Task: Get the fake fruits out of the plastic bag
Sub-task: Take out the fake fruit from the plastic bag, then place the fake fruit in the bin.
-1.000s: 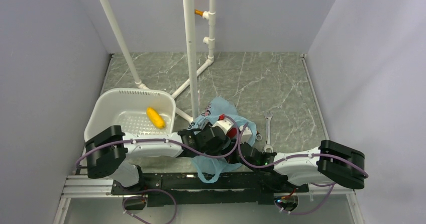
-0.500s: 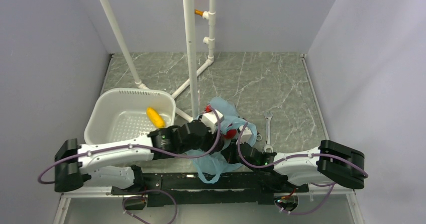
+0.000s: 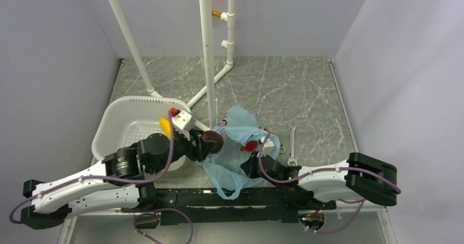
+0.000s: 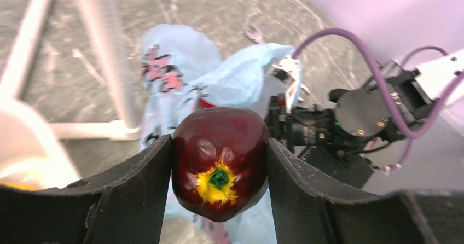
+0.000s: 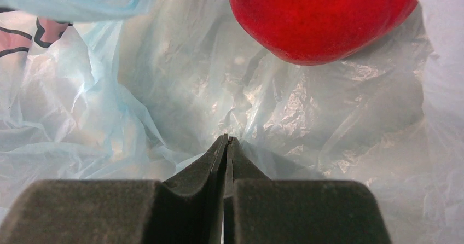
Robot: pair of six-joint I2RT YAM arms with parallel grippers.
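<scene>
Left gripper [image 3: 211, 141] was clamped on the maroon fruit [image 4: 220, 164], one dark finger pressed against each side, with the fruit's yellow-and-green end facing the wrist camera. From the top view I saw the fruit held off the table [image 3: 295, 85], between the white perforated basket [image 3: 123, 118] and the plastic bag [image 3: 241, 121]. It was just beside the bag's left edge and outside it. The right gripper [image 5: 225, 141] had its fingers pressed together, with a fold of the bag's pale blue film caught at their tips on the bag's near side. The red fruit [image 5: 320, 17] sat just beyond those tips, resting on crinkled film inside the bag; from above I could see it in the bag's open mouth. The yellow fruit [image 3: 163, 125] lay in the basket near its right wall, partly hidden by the left wrist. The wrench [image 3: 291, 143] lay on the table just to the right of the bag, and the white pipe frame [image 3: 207, 52] stood behind the bag.
</scene>
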